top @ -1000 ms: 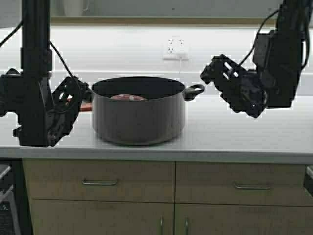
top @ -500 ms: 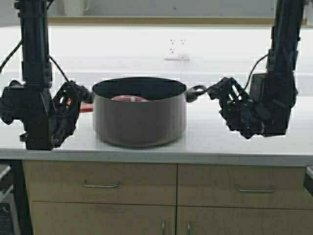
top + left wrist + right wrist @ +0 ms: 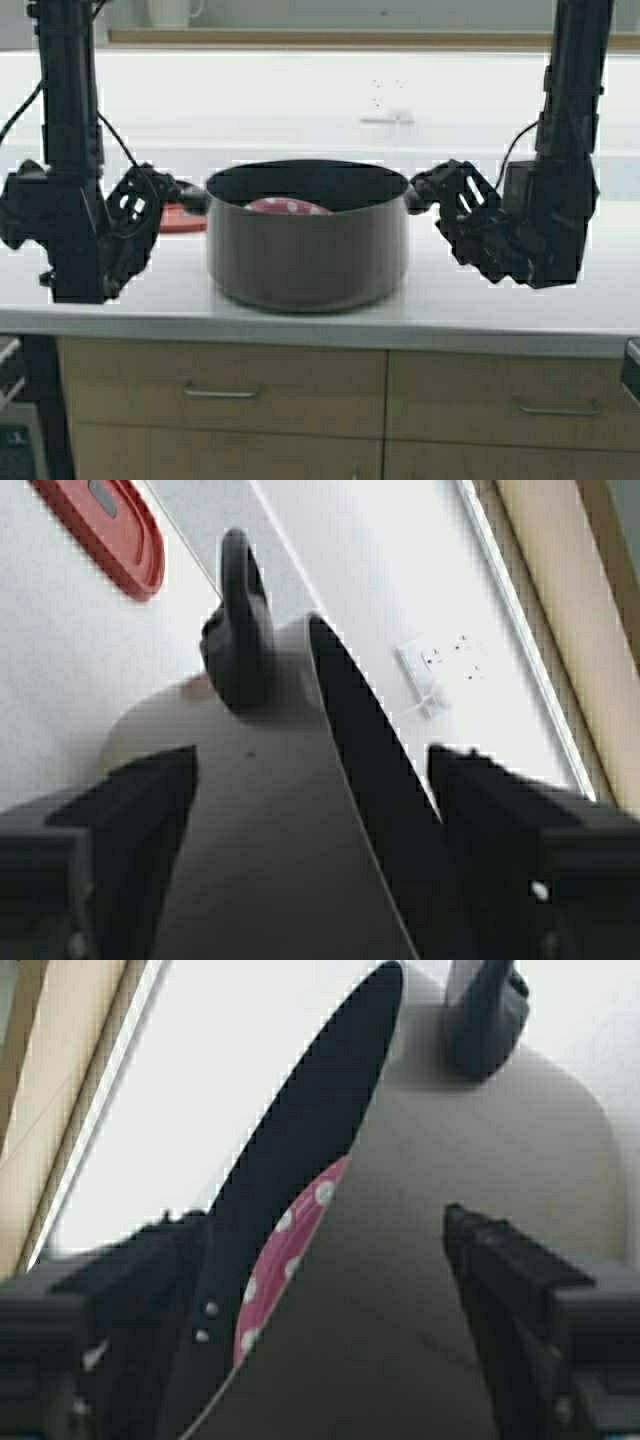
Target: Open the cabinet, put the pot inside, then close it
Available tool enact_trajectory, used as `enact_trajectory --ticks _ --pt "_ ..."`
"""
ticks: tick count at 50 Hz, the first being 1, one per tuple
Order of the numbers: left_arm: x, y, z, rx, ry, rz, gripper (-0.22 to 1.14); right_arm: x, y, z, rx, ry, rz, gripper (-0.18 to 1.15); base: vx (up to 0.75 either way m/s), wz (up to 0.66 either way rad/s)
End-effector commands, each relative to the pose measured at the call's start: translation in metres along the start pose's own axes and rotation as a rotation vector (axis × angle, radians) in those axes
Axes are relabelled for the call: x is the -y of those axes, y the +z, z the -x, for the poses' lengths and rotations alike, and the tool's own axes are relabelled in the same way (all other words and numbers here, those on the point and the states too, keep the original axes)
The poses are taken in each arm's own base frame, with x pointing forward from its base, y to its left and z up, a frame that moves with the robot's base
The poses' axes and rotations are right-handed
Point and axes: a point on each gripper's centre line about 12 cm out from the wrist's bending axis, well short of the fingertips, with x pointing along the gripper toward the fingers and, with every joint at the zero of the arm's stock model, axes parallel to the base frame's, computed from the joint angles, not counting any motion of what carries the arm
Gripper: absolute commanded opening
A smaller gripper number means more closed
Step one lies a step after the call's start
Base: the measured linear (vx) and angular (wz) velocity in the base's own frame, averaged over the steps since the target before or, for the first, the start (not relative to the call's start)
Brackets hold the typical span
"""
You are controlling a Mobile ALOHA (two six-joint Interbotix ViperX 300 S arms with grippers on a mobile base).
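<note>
Now the pot (image 3: pixel 307 240) stands on the counter (image 3: pixel 520 300) between both grippers, likely for a two-handed lift. Left gripper (image 3: pixel 150 205) sits spread short of one loop handle (image 3: pixel 237 615); right gripper (image 3: pixel 440 195), also spread, is short of the opposite handle (image 3: pixel 485 1005).

Count of items observed. Pots: one pot (image 3: pixel 308 250), grey metal, standing on the desk (image 3: pixel 430 300). Pot handles: two black loops, one on each side. Pink white-dotted items inside the pot: one (image 3: pixel 288 207). Red flat items on the desk, left of the pot: one (image 3: pixel 182 217). Claws: two, the left claw (image 3: pixel 150 200) and the right claw (image 3: pixel 440 195). Wall outlets at the far wall: one (image 3: pixel 387 100). Drawer pulls below the desk: two (image 3: pixel 220 392), one left, one right.
</note>
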Motion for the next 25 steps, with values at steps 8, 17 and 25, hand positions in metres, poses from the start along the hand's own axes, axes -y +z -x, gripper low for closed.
enact_trajectory --ticks 8,17,25 --pt "0.01 0.001 -0.008 0.018 -0.038 0.009 0.99 -0.008 0.008 -0.003 0.026 0.025 0.009 1.01 0.15 0.03" --pt "0.007 0.001 -0.005 0.013 -0.027 0.003 0.99 -0.003 0.005 0.011 0.01 -0.007 0.008 1.01 0.16 -0.01" --pt "0.004 -0.003 -0.014 0.027 -0.04 0.008 0.99 0.001 0.01 0.002 0.074 -0.008 0.017 1.01 0.11 -0.01"
